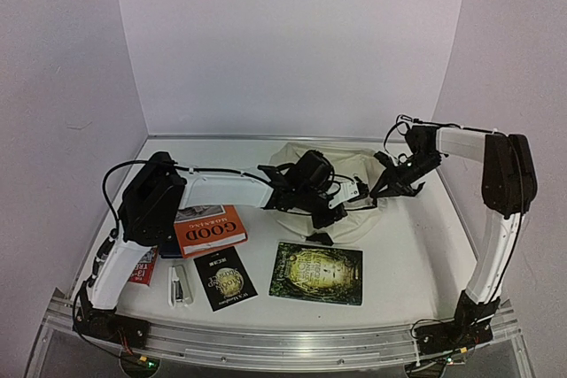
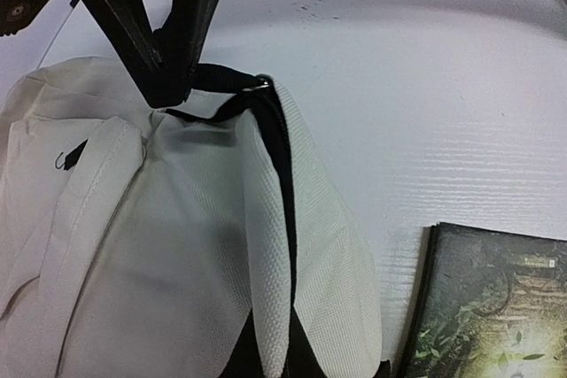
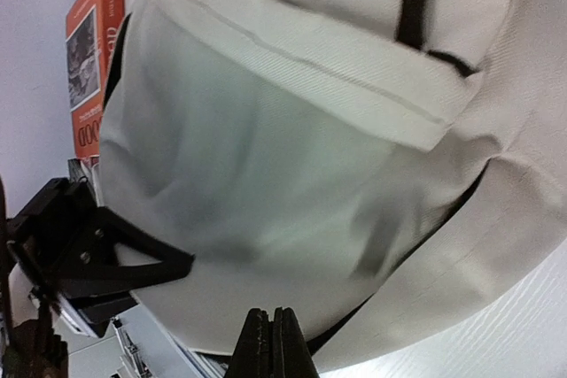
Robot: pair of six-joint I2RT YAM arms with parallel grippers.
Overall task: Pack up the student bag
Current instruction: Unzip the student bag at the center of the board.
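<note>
Overhead view: bright, even light from above. The back wall (image 1: pixel 292 33) reads pale lilac, and shadows on the table (image 1: pixel 412 258) are soft. Left wrist view: the bag (image 2: pixel 177 263) shows a crisp weave, with a grey shadow band on the tabletop behind it. Right wrist view: the bag fabric is smeared, greenish and out of focus at centre.

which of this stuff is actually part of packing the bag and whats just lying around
In the job: student bag, left gripper, right gripper, both at it.
Lying untouched, perhaps for packing: orange book, green book, black booklet, white stapler.
</note>
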